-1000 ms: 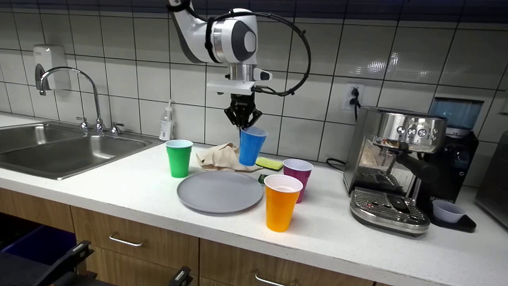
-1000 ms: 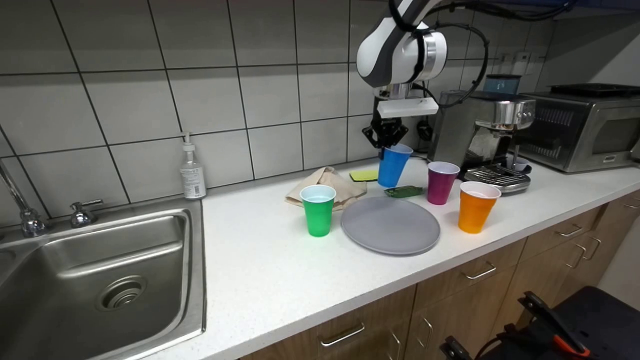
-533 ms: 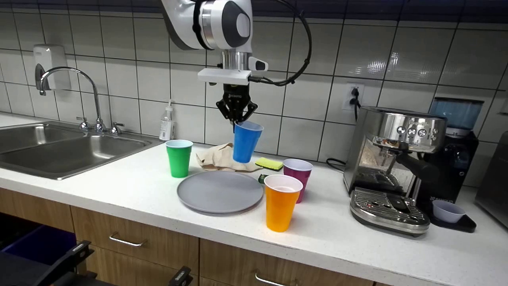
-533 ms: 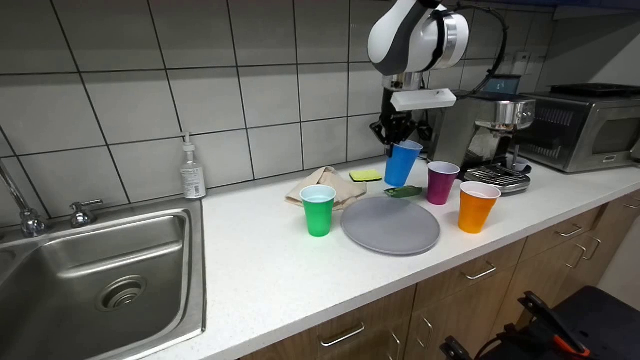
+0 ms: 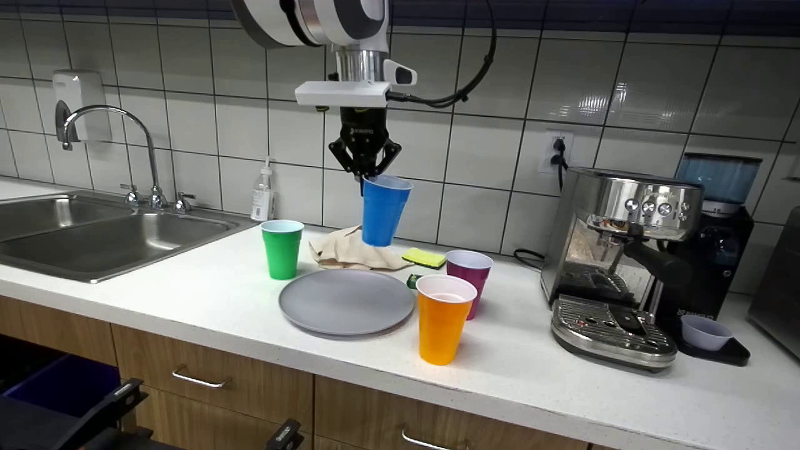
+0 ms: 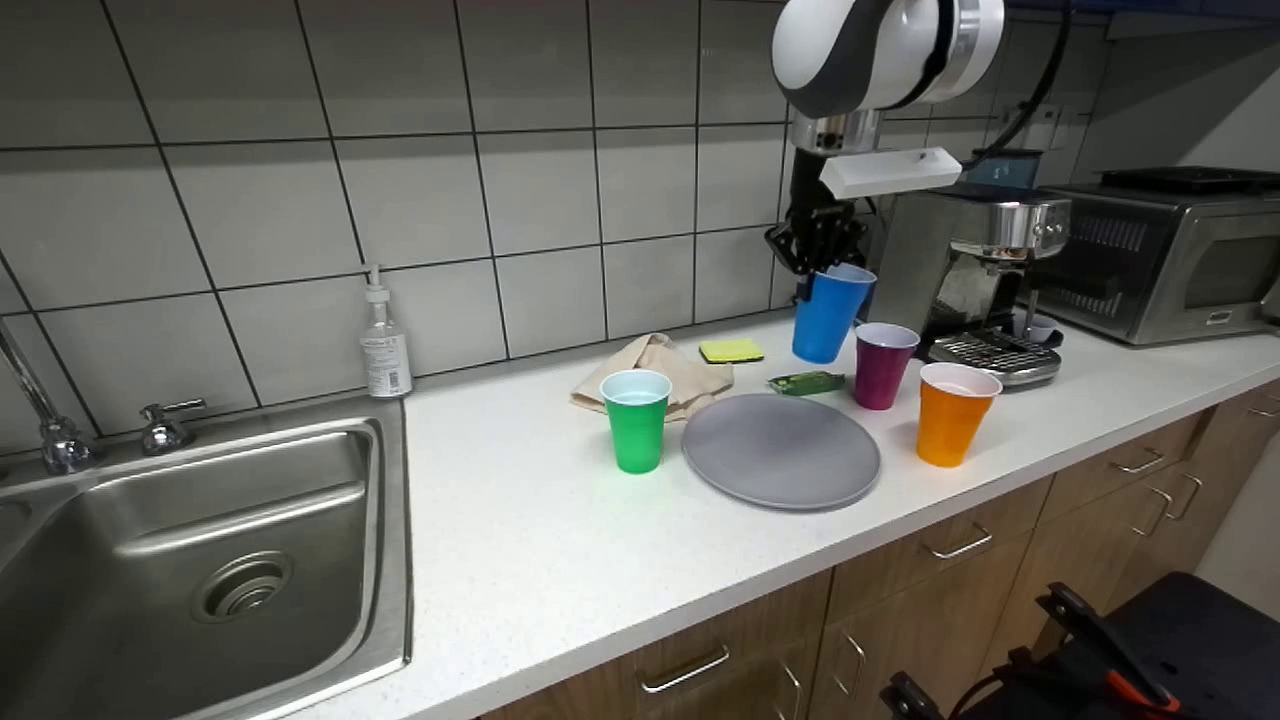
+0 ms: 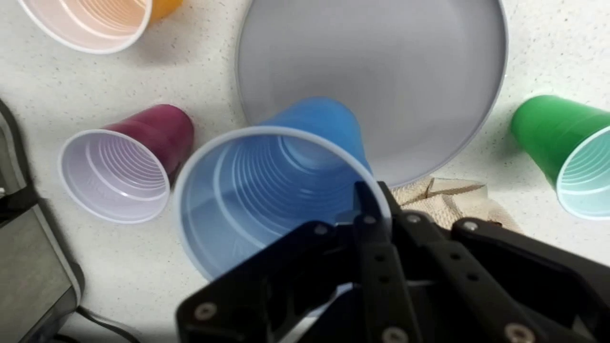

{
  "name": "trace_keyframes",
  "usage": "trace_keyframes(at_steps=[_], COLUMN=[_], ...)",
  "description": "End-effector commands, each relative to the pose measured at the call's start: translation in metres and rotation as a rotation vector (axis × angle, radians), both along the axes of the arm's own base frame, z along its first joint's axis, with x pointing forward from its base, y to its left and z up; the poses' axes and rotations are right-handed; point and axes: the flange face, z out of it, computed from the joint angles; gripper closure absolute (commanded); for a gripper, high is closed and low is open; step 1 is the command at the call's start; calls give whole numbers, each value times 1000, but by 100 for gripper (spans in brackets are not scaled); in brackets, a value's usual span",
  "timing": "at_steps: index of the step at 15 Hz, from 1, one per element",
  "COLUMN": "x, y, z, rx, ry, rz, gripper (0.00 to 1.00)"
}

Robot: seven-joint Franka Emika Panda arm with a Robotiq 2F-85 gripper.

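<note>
My gripper [image 5: 362,182] is shut on the rim of a blue cup [image 5: 384,214] and holds it in the air, slightly tilted. In the wrist view, one fingertip of the gripper [image 7: 376,194] is inside the blue cup [image 7: 267,190] and the other outside. The cup looks empty. In an exterior view the blue cup [image 6: 832,315] hangs behind the purple cup [image 6: 885,368]. A grey plate [image 5: 347,303] lies on the counter. A green cup [image 5: 282,251] stands beside it. The purple cup [image 5: 470,275] and an orange cup [image 5: 442,328] stand on the plate's other side.
A beige cloth [image 5: 350,250], a yellow sponge [image 5: 425,257] and a green packet [image 6: 806,384] lie behind the plate. A coffee machine [image 5: 619,269] stands near the wall. A sink [image 6: 240,560] and a soap bottle [image 6: 385,345] are at the opposite end. A tiled wall [image 5: 487,156] is behind.
My gripper has moved up with the blue cup still held, and sideways a little, appearing to come away from the wall. The plate and the other cups have not moved.
</note>
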Motion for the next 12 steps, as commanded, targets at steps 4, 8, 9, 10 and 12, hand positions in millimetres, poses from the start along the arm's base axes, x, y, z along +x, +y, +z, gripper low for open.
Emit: trace_keyframes(at_steps=[4, 8, 9, 10, 12], x=[-51, -69, -73, -78, -86], y=[-14, -29, -32, -36, -44], z=[20, 22, 22, 22, 24], rx=[-52, -69, -73, -79, -92], ry=[8, 21, 26, 29, 40], rz=[4, -24, -31, -38, -49], gripper=[99, 99, 99, 99, 99])
